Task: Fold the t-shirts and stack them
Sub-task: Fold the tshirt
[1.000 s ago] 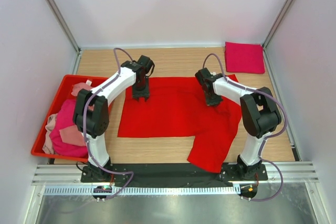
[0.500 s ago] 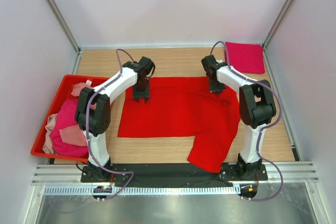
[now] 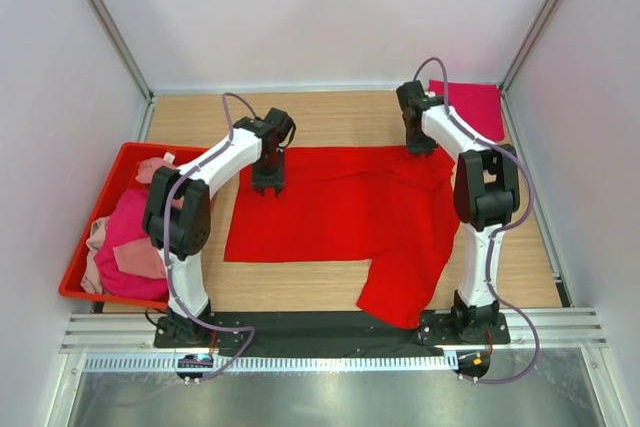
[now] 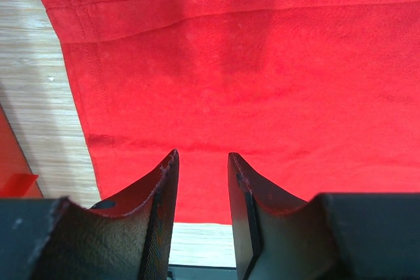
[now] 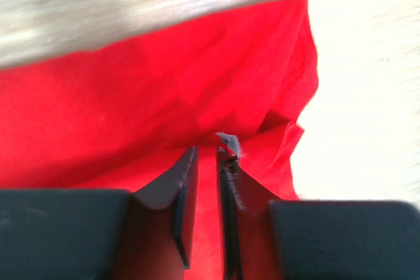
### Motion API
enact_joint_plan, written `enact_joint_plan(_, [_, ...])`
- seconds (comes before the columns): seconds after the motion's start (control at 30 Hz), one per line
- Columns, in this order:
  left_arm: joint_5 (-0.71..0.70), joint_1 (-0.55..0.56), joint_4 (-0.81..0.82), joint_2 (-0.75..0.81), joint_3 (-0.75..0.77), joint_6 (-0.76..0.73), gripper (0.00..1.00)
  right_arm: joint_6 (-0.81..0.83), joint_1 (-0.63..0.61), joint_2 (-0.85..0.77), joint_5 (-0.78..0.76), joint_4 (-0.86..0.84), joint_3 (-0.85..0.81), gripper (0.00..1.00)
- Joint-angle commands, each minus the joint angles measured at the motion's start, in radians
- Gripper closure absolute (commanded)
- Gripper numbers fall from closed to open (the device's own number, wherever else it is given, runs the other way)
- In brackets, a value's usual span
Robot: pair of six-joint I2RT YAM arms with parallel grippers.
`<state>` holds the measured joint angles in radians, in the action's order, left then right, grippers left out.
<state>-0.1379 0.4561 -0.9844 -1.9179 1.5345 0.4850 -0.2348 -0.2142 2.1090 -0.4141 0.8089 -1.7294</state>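
A bright red t-shirt (image 3: 340, 212) lies spread across the middle of the table, one part hanging toward the near edge. My left gripper (image 3: 267, 185) stands over the shirt's far left area. In the left wrist view this gripper (image 4: 202, 155) is open, with red cloth (image 4: 262, 63) and a strip of table showing between its fingers. My right gripper (image 3: 419, 141) is at the shirt's far right corner. In the right wrist view its jaws (image 5: 207, 150) are narrowly apart above creased red cloth (image 5: 164, 83). A folded magenta t-shirt (image 3: 465, 109) lies at the back right.
A red plastic bin (image 3: 125, 162) stands at the left edge, holding a crumpled magenta shirt (image 3: 135, 237) and pale pink cloth (image 3: 95, 247). White walls enclose the table on three sides. Both arm bases sit on the black strip at the near edge.
My right gripper has moved toward the far right, over the cloth toward the shirt's far right corner, and its jaws have parted slightly. The left arm has not moved.
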Motion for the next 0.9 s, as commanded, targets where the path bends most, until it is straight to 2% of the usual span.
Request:
enact_joint_plan(0.0, [0.003,0.001,0.004,0.013,0.012,-0.02,0.62,0.006,-0.051,-0.11,-0.022,0.061,0.034,0.72])
enact_joint_plan(0.13, [0.018,0.001,0.023,0.013,-0.002,-0.008,0.62,-0.015,-0.108,-0.217,0.017,0.027,0.174,0.69])
enact_joint_plan(0.27, [0.031,0.001,0.018,0.007,0.01,-0.006,0.62,-0.021,-0.106,-0.212,0.012,0.001,0.261,0.7])
enact_joint_plan(0.53, [0.015,0.003,0.001,0.022,0.013,-0.016,0.62,0.046,-0.1,-0.139,-0.041,-0.039,0.264,0.7])
enact_joint_plan(0.87, [0.003,0.001,0.003,0.051,-0.03,-0.006,0.62,0.04,-0.07,-0.107,0.005,-0.057,0.264,0.69])
